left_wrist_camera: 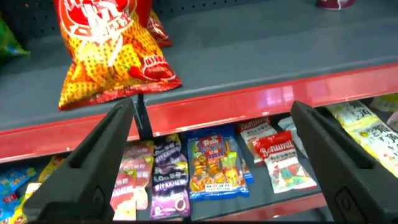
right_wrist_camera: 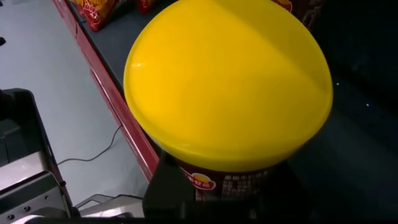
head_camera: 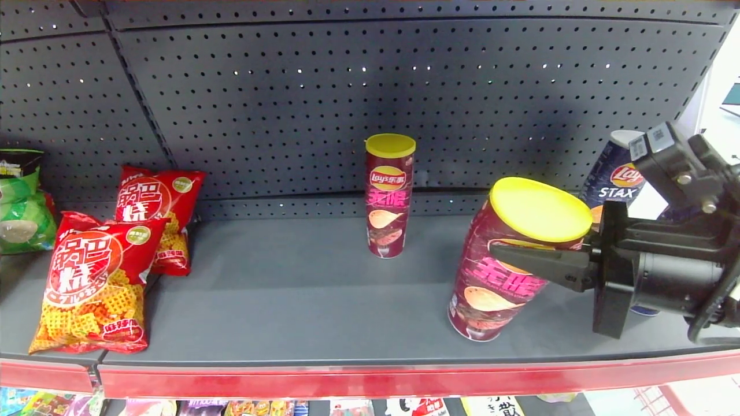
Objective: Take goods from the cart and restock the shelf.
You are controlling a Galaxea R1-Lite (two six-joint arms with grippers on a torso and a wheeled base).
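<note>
Cans stand on the shelf (head_camera: 300,300). Our right gripper (head_camera: 511,255) squeezes a tilted can (head_camera: 540,209) at its 4 o'clock. Our left gripper (left_wrist_camera: 212,109) is open, empty. We think standing it straight and letting go are left

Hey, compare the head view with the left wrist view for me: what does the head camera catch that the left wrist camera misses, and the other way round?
Head view adds: the right gripper shut on a tilted yellow-lidded can, a blue can behind it, and a green bag at the shelf's left end.
Left wrist view adds: the left gripper, open, and the faces of sweets packets on the lower shelf.
Both: the front red snack bag and the red shelf edge.
</note>
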